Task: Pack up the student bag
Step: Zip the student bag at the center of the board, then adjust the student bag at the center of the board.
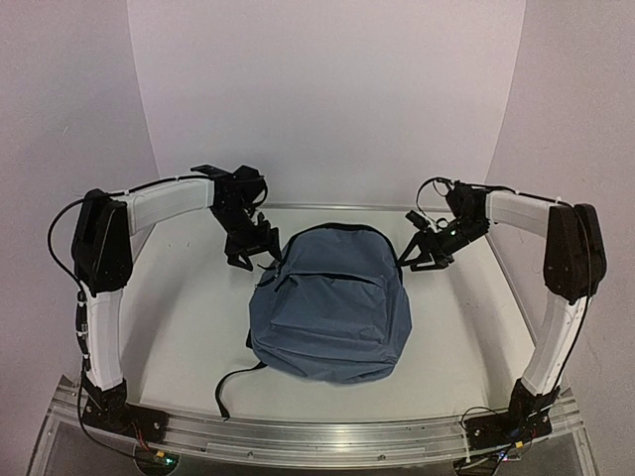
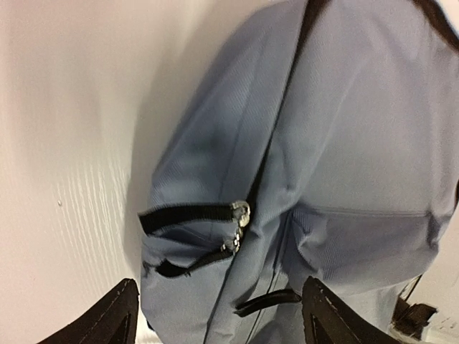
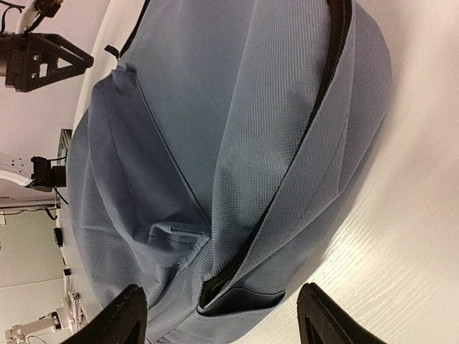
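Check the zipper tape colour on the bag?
Black zipper tape on the slate-blue student bag; it shows best in the left wrist view.

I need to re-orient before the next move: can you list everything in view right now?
student bag: one, slate-blue with dark zippers, lying mid-table
strap: one, black, trailing from the bag's near-left corner toward the rail
zipper pull: at least one, silver, on the bag's side
table: one, white, under the bag
rail: one, silver metal, along the near edge
left gripper: one, black, open, at the bag's far-left corner
right gripper: one, black, open, at the bag's far-right corner
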